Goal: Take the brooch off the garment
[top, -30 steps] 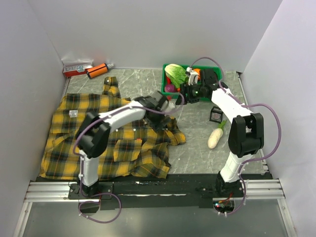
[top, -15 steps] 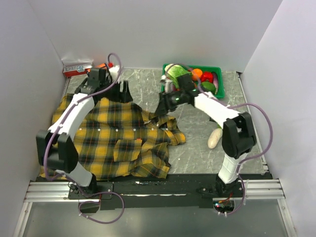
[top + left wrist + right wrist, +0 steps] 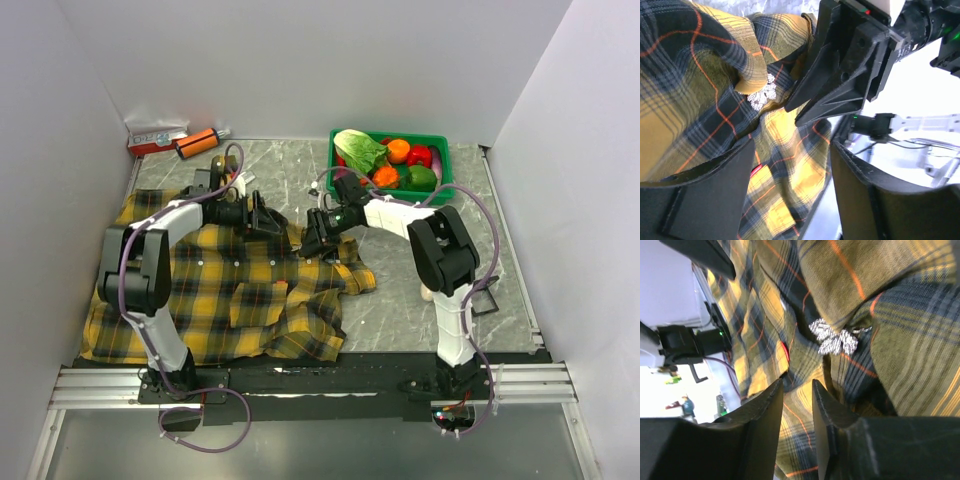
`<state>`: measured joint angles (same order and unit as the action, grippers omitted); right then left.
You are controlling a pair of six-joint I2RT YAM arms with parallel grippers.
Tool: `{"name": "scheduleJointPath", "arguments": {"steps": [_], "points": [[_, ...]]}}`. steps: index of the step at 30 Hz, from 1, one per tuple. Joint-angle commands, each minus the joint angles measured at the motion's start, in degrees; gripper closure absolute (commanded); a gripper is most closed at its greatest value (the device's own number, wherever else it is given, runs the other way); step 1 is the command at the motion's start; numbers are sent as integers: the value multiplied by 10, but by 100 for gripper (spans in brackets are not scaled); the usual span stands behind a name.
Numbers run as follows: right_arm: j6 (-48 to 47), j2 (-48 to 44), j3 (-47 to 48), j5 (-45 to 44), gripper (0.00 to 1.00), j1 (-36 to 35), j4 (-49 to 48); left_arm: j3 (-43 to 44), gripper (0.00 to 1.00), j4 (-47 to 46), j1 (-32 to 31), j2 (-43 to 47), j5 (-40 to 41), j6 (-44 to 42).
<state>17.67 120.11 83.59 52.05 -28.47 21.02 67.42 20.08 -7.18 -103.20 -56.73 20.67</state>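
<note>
the brooch (image 3: 834,340) lies half under a fold of the plaid shirt (image 3: 200,290), between the wide-apart left tool (image 3: 792,145) and the nearly closed, empty right tool (image 3: 797,385), which may pinch cloth instead and drag the shirt along.

The garment (image 3: 685,95) was seen to be soft woven cloth, matt and creased. The brooch (image 3: 834,340) was finished in glittering silvery white. The fingers (image 3: 705,200) were moulded in matt black plastic. The tabletop (image 3: 400,300) was smooth, marbled grey.
</note>
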Motion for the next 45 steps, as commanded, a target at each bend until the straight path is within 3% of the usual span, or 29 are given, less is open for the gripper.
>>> {"name": "scheduleJointPath", "arguments": {"steps": [1, 19, 24, 31, 36, 45], "points": [[29, 11, 42, -12, 65, 3, -27, 19, 34, -51, 0, -49, -62, 49], [140, 81, 58, -37, 57, 35, -75, 41, 37, -48, -6, -119, -79, 53], [153, 101, 78, -23, 59, 36, -95, 52, 39, -37, -11, -133, -81, 49], [156, 107, 77, -13, 71, 36, -101, 52, 39, -35, -13, -133, -79, 46], [161, 83, 47, -12, 64, 41, -99, 46, 39, -55, -16, -139, -88, 60], [177, 63, 12, 24, 65, 46, -142, 58, 40, -61, -21, -167, -89, 71]]}}
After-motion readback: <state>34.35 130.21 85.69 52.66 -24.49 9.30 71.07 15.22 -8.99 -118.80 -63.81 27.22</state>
